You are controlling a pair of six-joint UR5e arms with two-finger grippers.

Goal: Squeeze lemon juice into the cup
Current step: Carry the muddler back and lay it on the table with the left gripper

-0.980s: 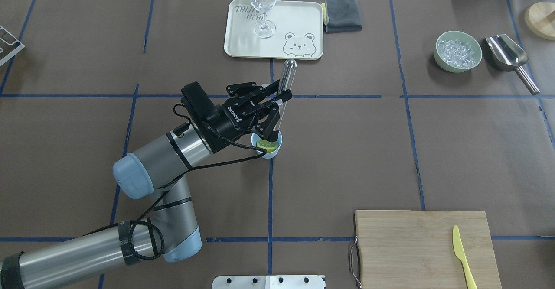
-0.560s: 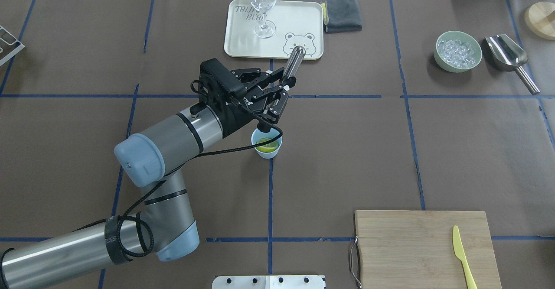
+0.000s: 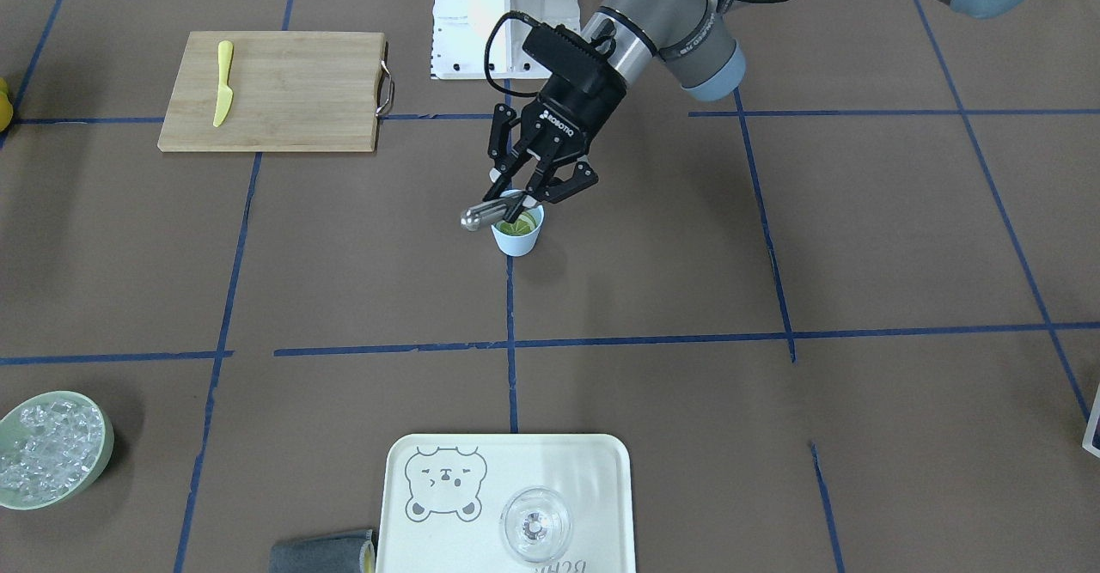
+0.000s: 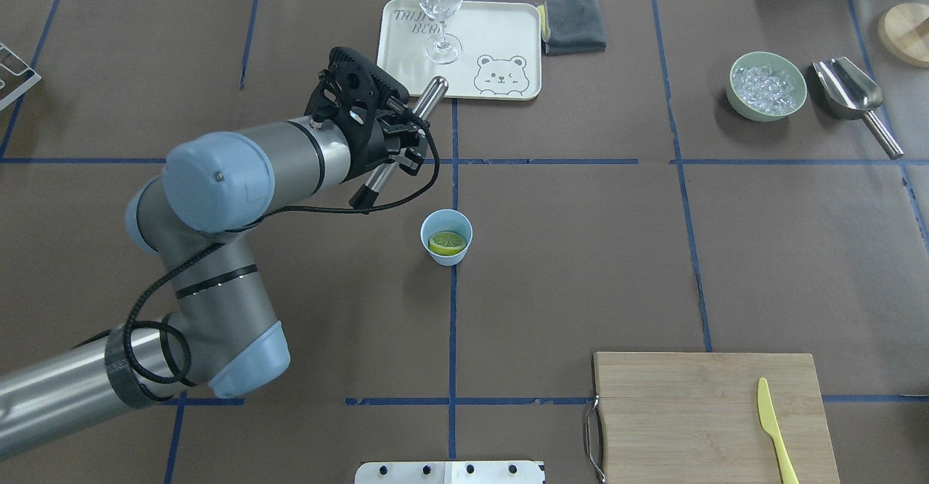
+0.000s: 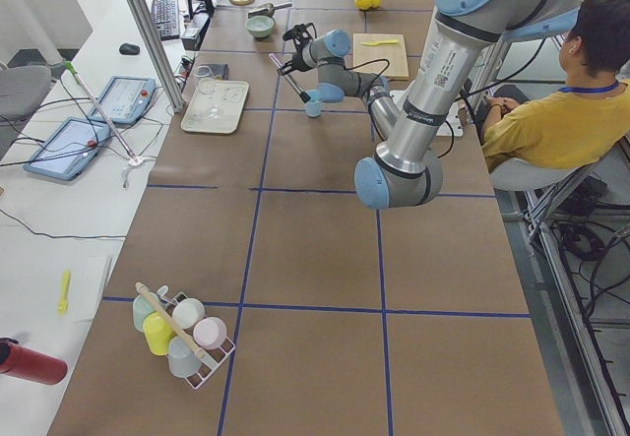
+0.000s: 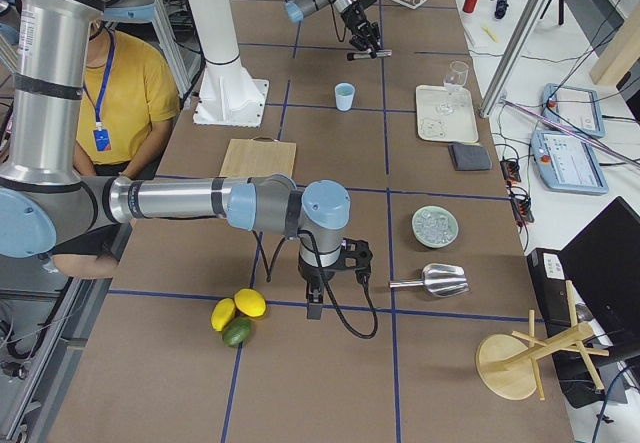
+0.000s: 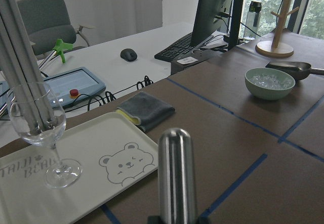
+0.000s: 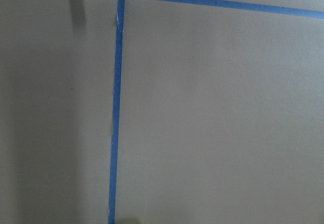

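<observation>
On the brown worktop [image 4: 580, 252] the left pincer [image 4: 401, 143] is clamped on one steel rod [image 4: 428, 96], held in the air and not in the cup; the right pincer [image 6: 318, 298] hangs far off, apart or together I cannot tell; one blue cup [image 4: 444, 217] stands mid-worktop; one lemon [image 4: 446, 242] half lies inside it, cut face up; I'd judge the pressing mostly done, though no juice shows.

This is looking like a robotics lab: a long bench [image 5: 315, 259] is wearing brown paper gridded in blue tape [image 4: 452, 310], the right arm [image 6: 180, 201] is stretching over it, an operator [image 5: 551, 121] is sitting alongside, and a teach pendant [image 5: 123, 98], monitor [image 7: 215, 4], keyboard [image 7: 177, 51] and mouse [image 7: 128, 55] are lying on side desks.
</observation>
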